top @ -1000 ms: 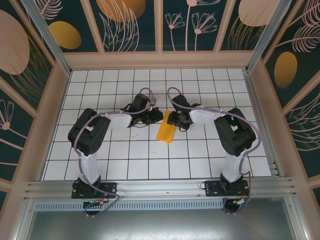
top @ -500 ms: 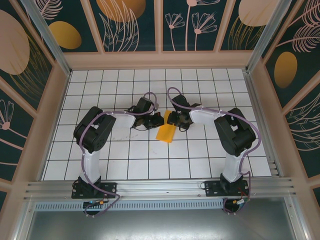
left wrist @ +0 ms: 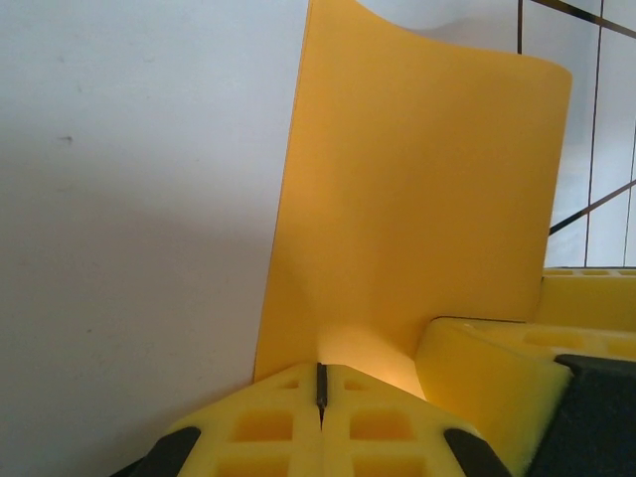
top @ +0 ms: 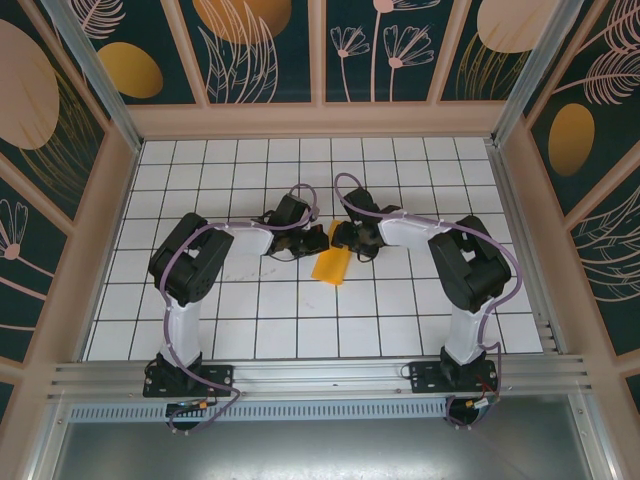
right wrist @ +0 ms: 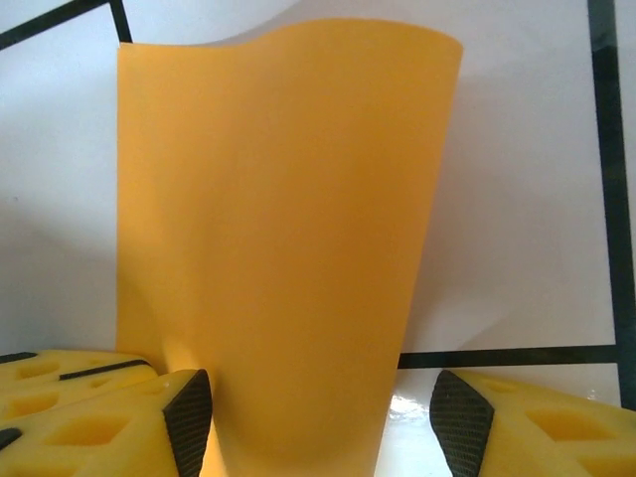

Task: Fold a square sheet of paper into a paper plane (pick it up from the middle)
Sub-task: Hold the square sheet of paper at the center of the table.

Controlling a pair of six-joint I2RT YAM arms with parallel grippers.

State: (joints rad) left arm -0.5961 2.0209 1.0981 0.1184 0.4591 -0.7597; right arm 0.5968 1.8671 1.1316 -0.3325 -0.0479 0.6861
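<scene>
The square sheet of paper (top: pixel 330 266) is orange-yellow and lies mid-table, folded into a narrow strip about one tile wide. My left gripper (top: pixel 318 240) is shut, and its yellow fingertips (left wrist: pixel 320 397) press against the strip's far end, where the paper dimples. My right gripper (top: pixel 342 238) faces it from the right and is open. The strip (right wrist: pixel 283 248) rises between its dark pads (right wrist: pixel 462 417), close to the left pad, with a clear gap at the right one. The paper's end under the two grippers is hidden.
White tiled table (top: pixel 250 300) with black grid lines, walled by patterned panels (top: pixel 260 50). An aluminium rail (top: pixel 320 378) runs along the near edge by the arm bases. The two grippers stand almost tip to tip over the paper's far end.
My left gripper has moved down until its shut tips reach the paper's end. My right gripper's jaws have widened around the strip. The paper has barely shifted.
</scene>
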